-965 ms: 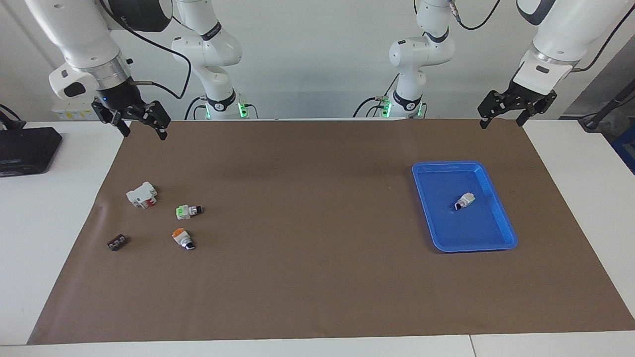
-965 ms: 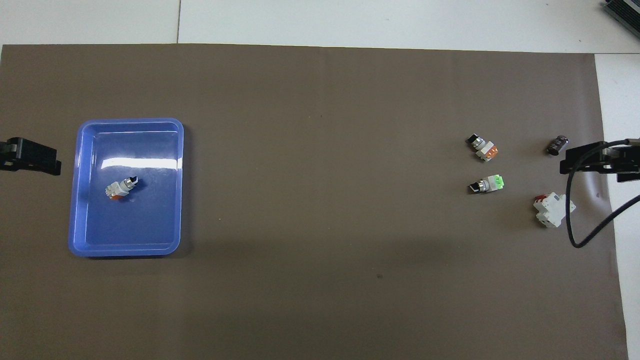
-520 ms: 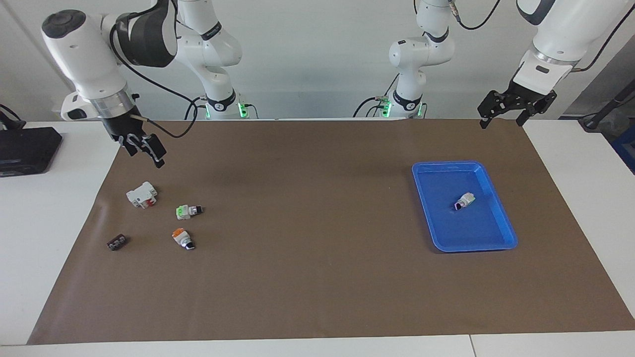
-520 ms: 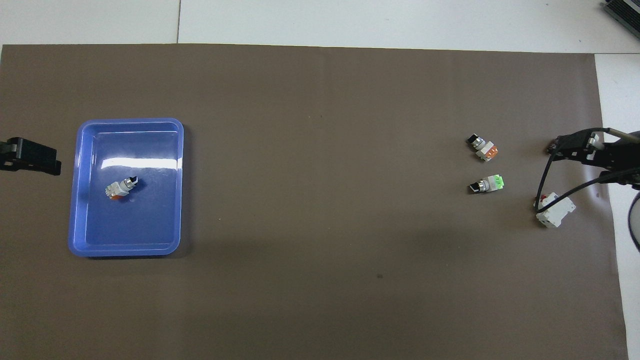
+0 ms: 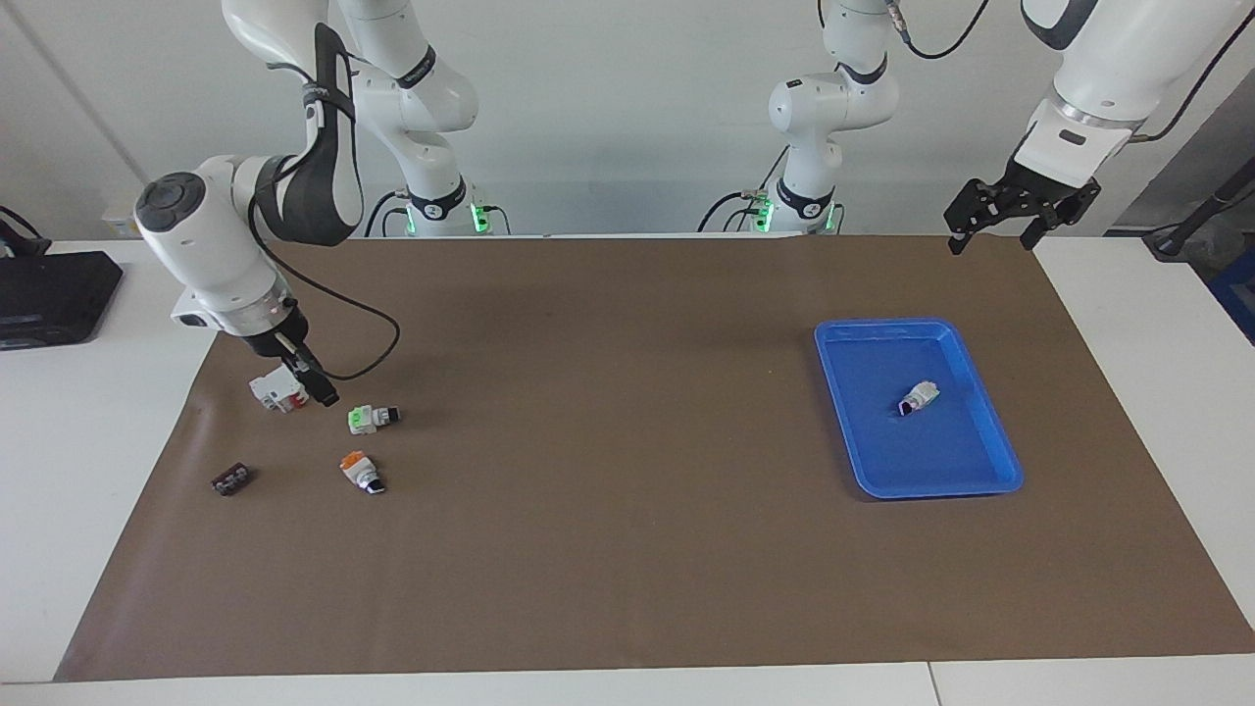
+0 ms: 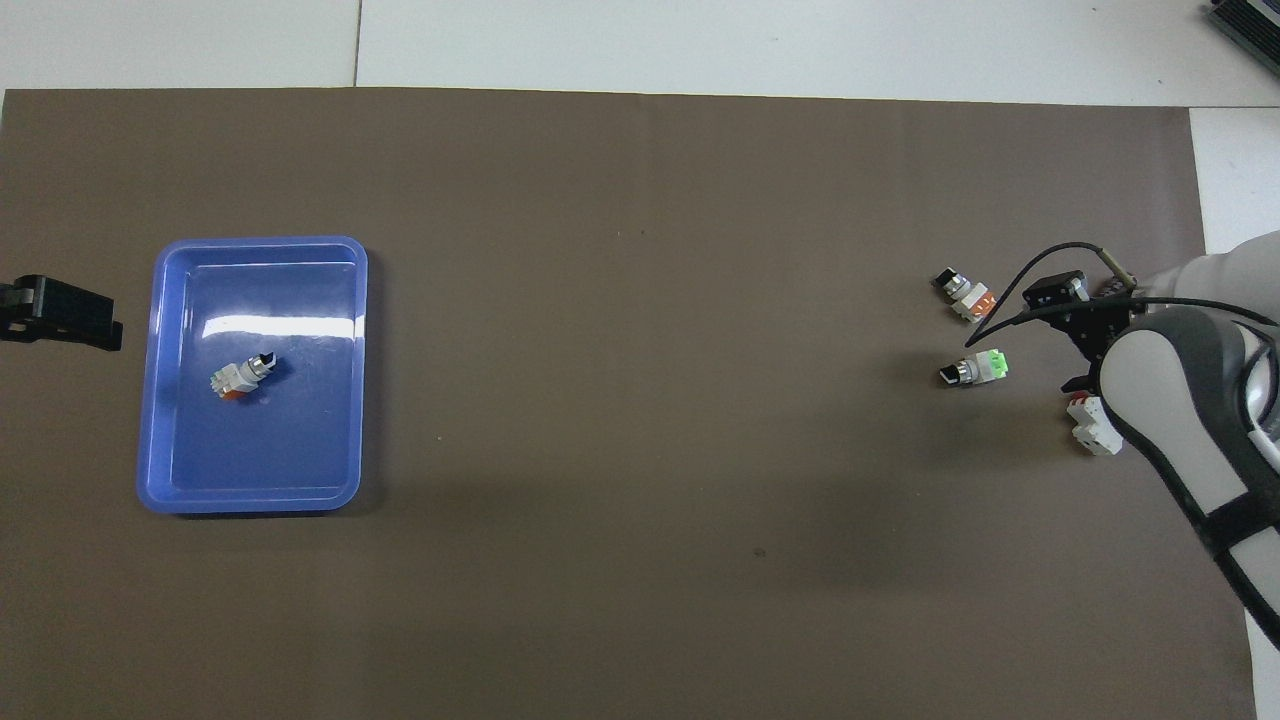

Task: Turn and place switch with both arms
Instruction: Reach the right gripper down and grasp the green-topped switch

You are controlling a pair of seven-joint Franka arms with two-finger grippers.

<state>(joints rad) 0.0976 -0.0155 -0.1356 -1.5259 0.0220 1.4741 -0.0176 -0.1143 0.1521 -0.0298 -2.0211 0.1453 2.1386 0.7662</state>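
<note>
Two switches lay on the bench at the right arm's end: a green-capped switch [image 5: 373, 418] and an orange-capped switch [image 5: 360, 472]. The right tool [image 5: 316, 383] hung beside the white block [image 5: 275, 392], fingers open. The left tool [image 5: 1015, 211] waited, fingers spread. No readable lettering showed.

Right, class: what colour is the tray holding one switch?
Blue: the tray shows best in the facing view, with the switch lying in it.

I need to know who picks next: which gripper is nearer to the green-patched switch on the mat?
Right. The right gripper hangs just beside the green-patched switch, by the white block; the left gripper waits past the blue tray.
</note>
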